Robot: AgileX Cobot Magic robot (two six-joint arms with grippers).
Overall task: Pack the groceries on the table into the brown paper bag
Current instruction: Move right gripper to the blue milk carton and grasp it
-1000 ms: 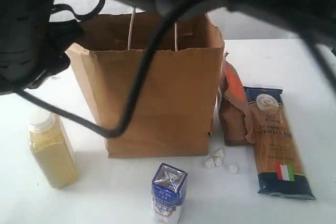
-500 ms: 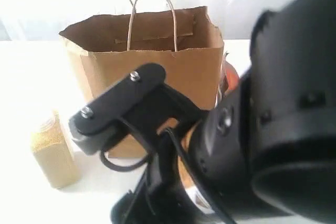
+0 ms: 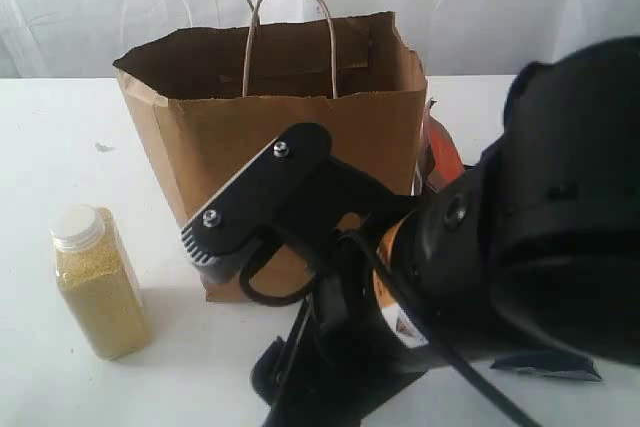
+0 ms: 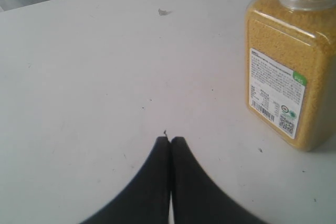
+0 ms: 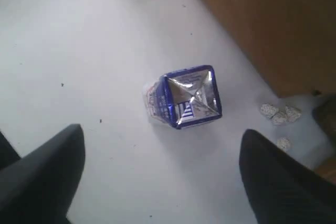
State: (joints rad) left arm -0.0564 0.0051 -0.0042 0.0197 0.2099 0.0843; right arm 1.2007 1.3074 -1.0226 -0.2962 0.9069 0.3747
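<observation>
The brown paper bag (image 3: 280, 137) stands upright and open at the middle of the white table (image 3: 60, 147). To its left stands the yellow-grain bottle (image 3: 98, 282) with a white cap; the left wrist view shows this bottle (image 4: 291, 66) beside my shut, empty left gripper (image 4: 170, 140). My right arm (image 3: 480, 277) fills the front right of the exterior view. Its gripper (image 5: 163, 145) is open above the table, with the small blue-white carton (image 5: 186, 98) upright just beyond the fingertips, not between them. The brown pouch (image 3: 442, 152) peeks out right of the bag.
Several small white lumps (image 5: 279, 115) lie on the table by the bag's corner (image 5: 283, 30). A dark corner of a pack (image 3: 545, 365) shows under the right arm. A small dark mark (image 4: 164, 11) sits on the tabletop. White curtain hangs behind.
The right arm has swung down in front of the camera, now hiding the carton and spaghetti pack from the exterior view. Its jaws widened slightly. The bottle and bag stay put.
</observation>
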